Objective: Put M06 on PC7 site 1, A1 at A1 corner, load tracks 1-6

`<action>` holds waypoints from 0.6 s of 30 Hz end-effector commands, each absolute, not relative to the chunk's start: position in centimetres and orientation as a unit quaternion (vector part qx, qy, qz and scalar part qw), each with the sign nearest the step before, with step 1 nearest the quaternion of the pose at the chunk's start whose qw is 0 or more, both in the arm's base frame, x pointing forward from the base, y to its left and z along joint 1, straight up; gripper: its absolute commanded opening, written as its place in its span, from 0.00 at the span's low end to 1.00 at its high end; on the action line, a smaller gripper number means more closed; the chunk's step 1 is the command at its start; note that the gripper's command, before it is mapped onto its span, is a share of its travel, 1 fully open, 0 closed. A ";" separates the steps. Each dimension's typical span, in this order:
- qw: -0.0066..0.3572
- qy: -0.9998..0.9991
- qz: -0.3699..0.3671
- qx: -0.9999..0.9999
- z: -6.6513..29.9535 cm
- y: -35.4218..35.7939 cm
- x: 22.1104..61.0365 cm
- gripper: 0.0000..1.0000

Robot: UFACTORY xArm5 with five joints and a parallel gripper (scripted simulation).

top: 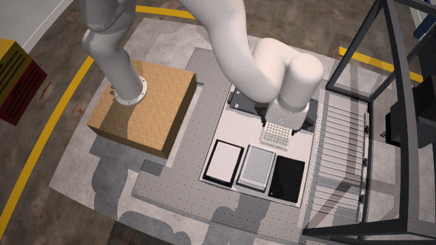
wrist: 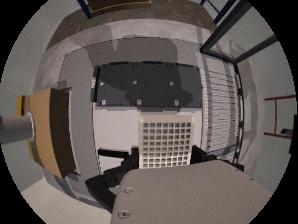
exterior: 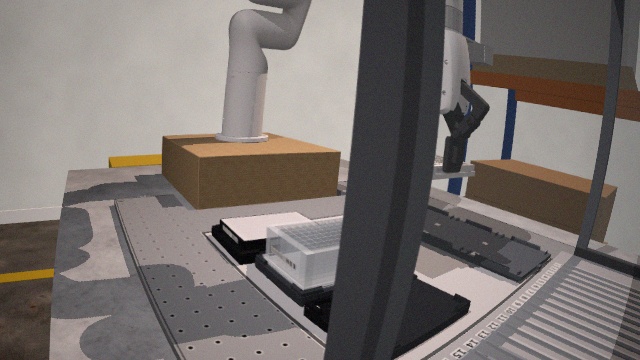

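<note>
One white 96-well plate M06 [top: 276,135] hangs in my hand [top: 284,127], fingers spread wide across it and clamped on its sides, held level in the air well above the pale apron [top: 238,131] of the bench. It sits between the row of nests and the dark flat plate carrier PC7 [exterior: 480,245], which lies loose on the apron beyond it. Below, the black nest S3 [top: 287,178] stands bare; beside it the clear deep-well block M09 [top: 257,167] and the white-topped 384-well plate M60 [top: 223,162] rest in theirs. Ribbed grey rails [top: 340,153] run along the right.
</note>
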State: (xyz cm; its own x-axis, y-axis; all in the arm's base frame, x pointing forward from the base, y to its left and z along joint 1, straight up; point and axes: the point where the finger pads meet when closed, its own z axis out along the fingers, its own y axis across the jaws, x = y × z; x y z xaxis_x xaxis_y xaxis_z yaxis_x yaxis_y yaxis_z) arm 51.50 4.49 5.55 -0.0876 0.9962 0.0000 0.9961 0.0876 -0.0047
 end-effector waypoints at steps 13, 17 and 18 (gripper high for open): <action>0.000 -0.737 0.000 -0.675 5.7 9.8 46.7 0.00; 0.000 -0.737 0.000 -0.675 5.7 11.3 45.4 0.00; 0.000 -0.737 0.000 -0.675 5.7 11.7 45.0 0.00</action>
State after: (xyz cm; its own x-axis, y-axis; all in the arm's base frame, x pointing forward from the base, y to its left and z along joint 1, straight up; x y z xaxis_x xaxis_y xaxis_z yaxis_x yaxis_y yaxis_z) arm 46.03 10.36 5.50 -0.0879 0.9961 -0.0007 0.9961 0.0879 -0.0050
